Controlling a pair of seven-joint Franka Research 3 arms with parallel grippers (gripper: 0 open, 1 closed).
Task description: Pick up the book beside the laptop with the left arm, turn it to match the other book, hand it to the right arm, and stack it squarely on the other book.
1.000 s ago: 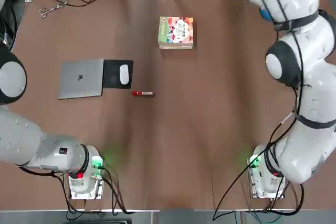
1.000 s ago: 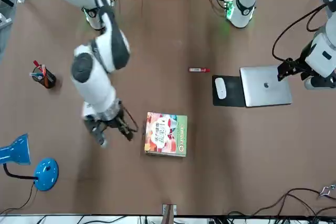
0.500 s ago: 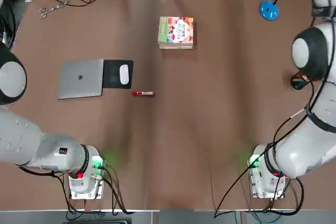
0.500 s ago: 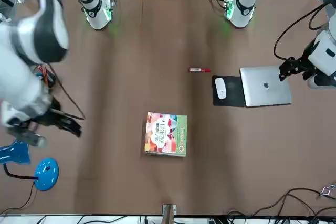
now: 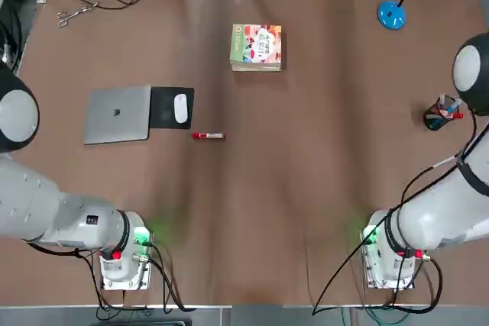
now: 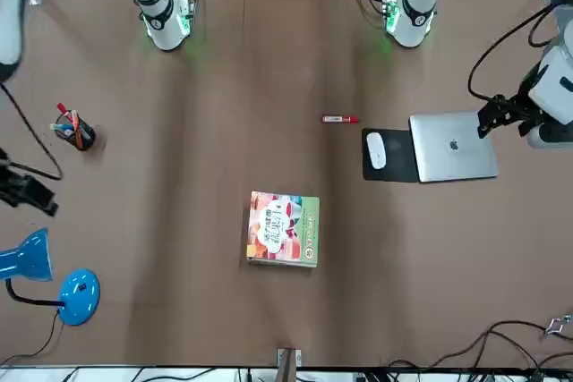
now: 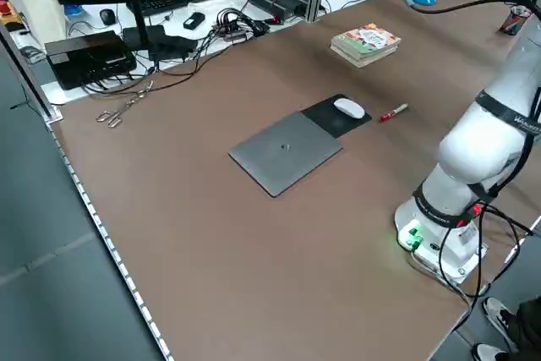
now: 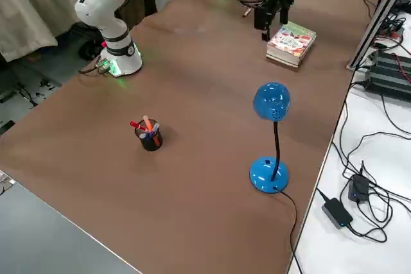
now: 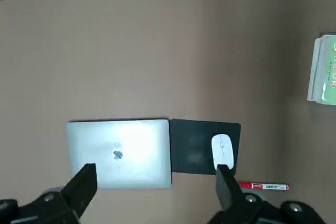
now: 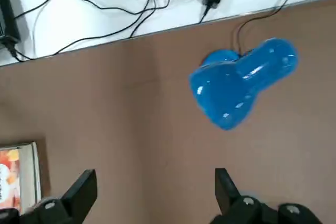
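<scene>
Right pincer (image 10: pixel 156 172) opened near the table's (image 5: pixel 290 188) right edge, left pincer (image 9: pixel 156 166) opened near the laptop (image 9: pixel 126 150), the colourful book (image 5: pixel 262 43) sits atop another book (image 7: pixel 373 59), stacking apparently finished.

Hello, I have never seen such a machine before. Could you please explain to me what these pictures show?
You see two white robot arms side by side at a brown table. One picture looks straight down, one faces the robot across the table, two look in from the sides, and two come from cameras on the wrists.

On the table lie a laptop, a black mouse pad with a white mouse, a red marker, a colourful book on top of a stack, a pen cup and a blue lamp.

The left gripper is above the laptop side; the right gripper is out near the lamp. Both have open jaws, and nothing is held.
</scene>
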